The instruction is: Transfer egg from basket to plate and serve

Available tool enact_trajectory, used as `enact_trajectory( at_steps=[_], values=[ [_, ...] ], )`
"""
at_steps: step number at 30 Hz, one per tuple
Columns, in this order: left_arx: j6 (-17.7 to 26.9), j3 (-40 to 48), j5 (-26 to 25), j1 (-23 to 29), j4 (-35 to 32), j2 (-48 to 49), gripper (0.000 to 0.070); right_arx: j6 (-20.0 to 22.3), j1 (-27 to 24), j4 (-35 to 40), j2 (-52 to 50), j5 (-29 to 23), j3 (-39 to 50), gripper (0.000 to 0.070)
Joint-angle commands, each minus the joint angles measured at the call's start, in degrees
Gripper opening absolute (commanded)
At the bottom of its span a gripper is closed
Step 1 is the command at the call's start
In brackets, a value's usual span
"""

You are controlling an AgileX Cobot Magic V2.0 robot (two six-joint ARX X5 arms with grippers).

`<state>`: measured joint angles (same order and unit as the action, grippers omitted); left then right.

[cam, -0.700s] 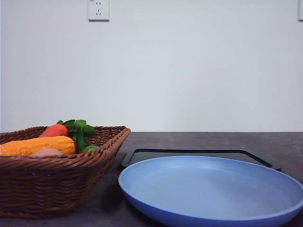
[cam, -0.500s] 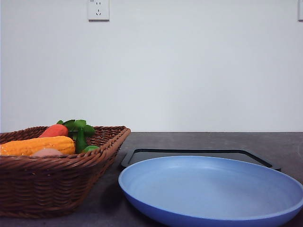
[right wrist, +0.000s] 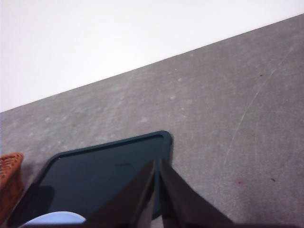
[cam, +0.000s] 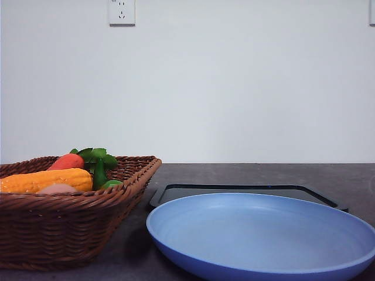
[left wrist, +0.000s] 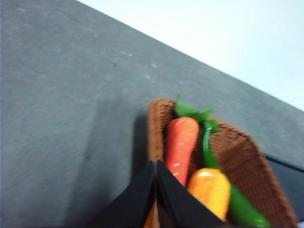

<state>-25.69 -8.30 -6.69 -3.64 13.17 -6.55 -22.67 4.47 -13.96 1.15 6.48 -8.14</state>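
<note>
Egg in basket, plate bare, both hands shut.
Front: the egg point(cam: 57, 188) lies in the wicker basket point(cam: 70, 228) under the corn cob point(cam: 47, 180); blue plate point(cam: 263, 234) beside it. Left wrist: left hand point(left wrist: 156, 167) closed short of the carrot point(left wrist: 180, 145). Right wrist: right hand point(right wrist: 156, 166) closed short of the black tray point(right wrist: 104, 175).

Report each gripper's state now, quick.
Left gripper: shut, holding nothing, short of the basket.
Right gripper: shut, holding nothing, short of the black tray.
</note>
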Motion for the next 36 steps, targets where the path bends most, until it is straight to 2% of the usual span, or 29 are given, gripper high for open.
enact_trajectory(
  at_steps=[1,5,9,12,15,17,20,25,29,31,32,35,36],
  values=[
    [-0.6,-2.1,-1.3,0.0,-0.7,-2.1,0.0,-0.7,0.0,-0.8,0.9,0.2,-2.0,0.0],
    [-0.5,-6.0,-5.1,-0.1,-0.8,-8.2,0.0,0.1,0.0,-3.9,5.3,0.3,-6.6,0.0],
    [0.1,-10.4,-9.1,-0.1,-0.8,-15.9,0.0,2.0,0.0,-4.9,11.4,2.6,-10.9,0.0],
    [2.5,-14.0,-14.1,-0.2,-0.6,-22.3,0.0,3.5,0.0,-6.3,16.9,4.2,-14.3,0.0],
    [3.0,-17.8,-19.5,-0.4,-0.4,-28.8,0.0,5.0,0.0,-8.0,22.6,6.2,-17.3,0.0],
    [4.0,-20.4,-22.9,-1.2,0.3,-33.2,0.0,5.7,0.0,-9.5,26.4,8.3,-19.1,0.0],
    [6.1,-24.3,-25.3,-3.1,3.5,-38.9,0.0,7.0,0.0,-12.4,32.3,12.8,-21.8,0.0],
    [10.8,-29.4,-25.8,-7.9,11.5,-46.3,0.0,9.5,0.0,-18.3,41.8,23.4,-25.2,0.0],
    [13.2,-31.4,-25.8,-11.6,15.7,-50.5,0.0,12.1,0.0,-21.4,48.1,28.1,-25.7,0.0],
    [13.5,-31.5,-25.8,-13.2,15.9,-51.9,0.0015,12.5,0.0,-22.7,51.3,28.1,-25.7,0.0036],
    [13.5,-31.5,-25.8,-13.9,15.8,-52.5,0.0034,12.5,0.0,-23.2,52.8,28.1,-25.7,0.0082],
    [13.4,-31.5,-25.7,-15.3,15.4,-54.0,0.0182,12.6,0.2,-24.2,57.2,28.0,-25.7,0.0247],
    [13.3,-31.5,-25.7,-15.6,15.2,-54.4,0.0241,12.6,0.3,-24.2,58.7,28.0,-25.7,0.0257]
  ],
)
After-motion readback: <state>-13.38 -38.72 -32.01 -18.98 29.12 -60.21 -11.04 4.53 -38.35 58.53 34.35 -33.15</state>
